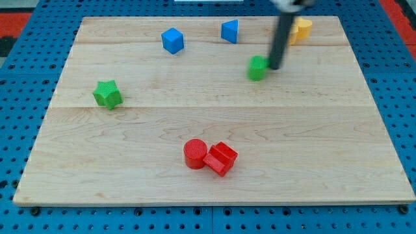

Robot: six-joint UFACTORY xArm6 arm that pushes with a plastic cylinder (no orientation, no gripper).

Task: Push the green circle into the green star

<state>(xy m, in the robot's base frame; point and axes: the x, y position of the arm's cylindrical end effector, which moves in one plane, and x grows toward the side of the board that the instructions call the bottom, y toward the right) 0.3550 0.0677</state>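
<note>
The green circle (257, 67) sits on the wooden board toward the view's upper right of centre. The green star (107, 94) lies far off at the view's left, at about mid height. My tip (274, 67) is at the end of the dark rod, just to the right of the green circle, touching or almost touching its right side. The rod comes down from the view's top edge.
Two blue blocks (173, 40) (229, 31) lie near the view's top, left of the rod. A yellow block (299, 29) sits behind the rod at the top right. A red circle (194, 154) and another red block (220, 158) touch each other near the bottom centre.
</note>
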